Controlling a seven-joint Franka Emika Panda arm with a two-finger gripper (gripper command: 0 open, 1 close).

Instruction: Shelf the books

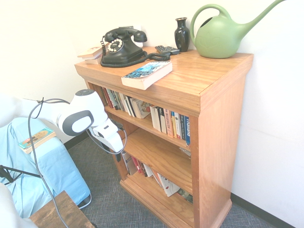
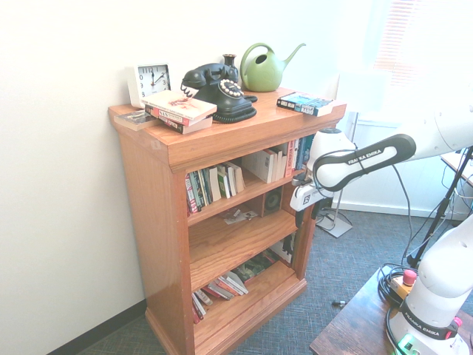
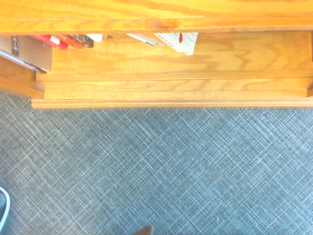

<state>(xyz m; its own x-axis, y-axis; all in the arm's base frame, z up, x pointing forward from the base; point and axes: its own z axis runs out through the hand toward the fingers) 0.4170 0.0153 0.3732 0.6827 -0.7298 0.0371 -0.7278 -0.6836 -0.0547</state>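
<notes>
Blue-teal book (image 1: 146,74) atop shelf (image 1: 199,80), well above empty gripper (image 1: 117,154)

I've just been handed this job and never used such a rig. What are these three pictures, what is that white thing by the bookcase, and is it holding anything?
The white thing is a robot arm; its gripper hangs in front of the shelf, pointing down at the carpet, open and holding nothing. Two pictures come from room cameras on opposite sides of the shelf. The third comes from a camera on the wrist, looking straight down at the carpet and the shelf's base. On the shelf's top lie the book to be shelved, a black telephone, a dark vase, a green watering can, a white clock and a small stack of books.
</notes>
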